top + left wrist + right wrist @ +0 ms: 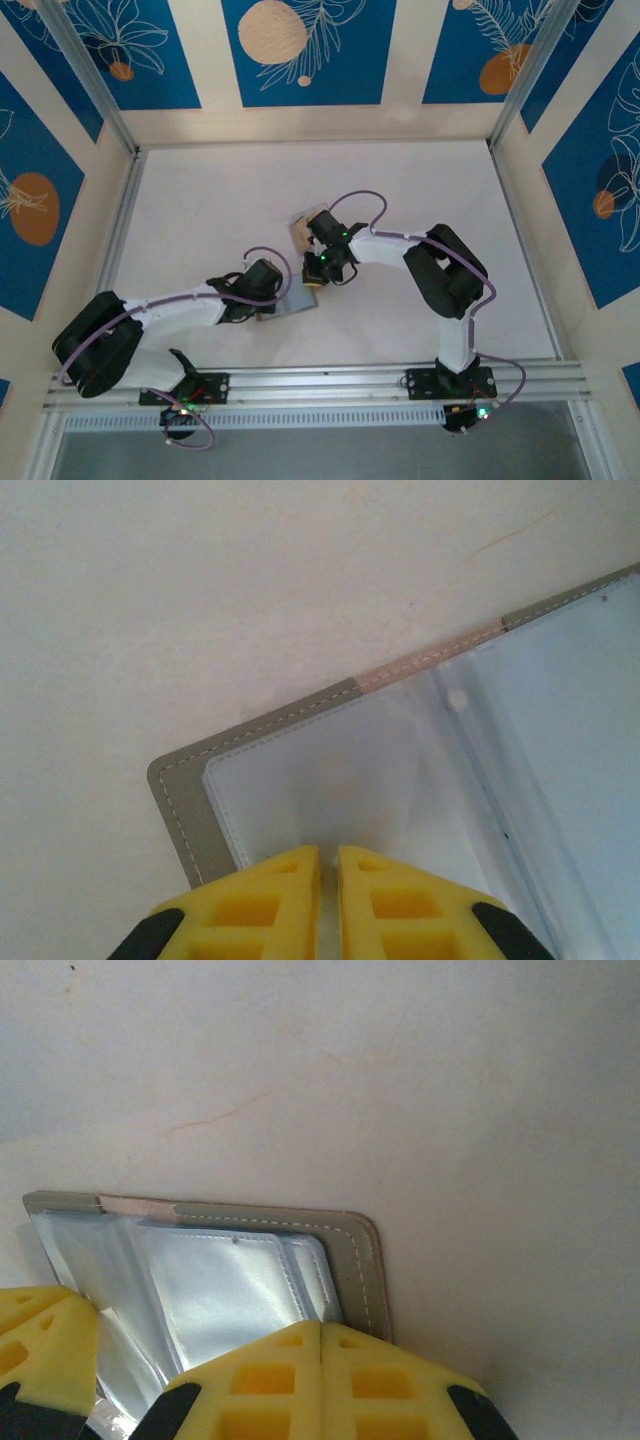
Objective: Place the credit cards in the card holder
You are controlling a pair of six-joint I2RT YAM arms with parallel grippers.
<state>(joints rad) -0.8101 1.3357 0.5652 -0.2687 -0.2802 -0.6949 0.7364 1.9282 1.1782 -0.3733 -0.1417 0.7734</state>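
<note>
The card holder [293, 303] lies open on the white table, grey-edged [180, 810] with clear sleeves inside [230, 1290]. My left gripper [273, 297] is at its left half, its yellow jaws [328, 855] nearly together and pinching a lifted clear sleeve. My right gripper [318, 276] rests on the holder's right edge with its jaws [320, 1328] almost shut, most likely pinching that edge. The left gripper's finger [45, 1345] shows at the lower left of the right wrist view. A tan credit card [299, 236] lies just behind the right wrist, partly hidden by it.
A clear plastic case [316, 214] sits by the tan card. Blue and cream walls with aluminium posts [125, 200] bound the table on three sides, and a rail [320, 380] runs along the near edge.
</note>
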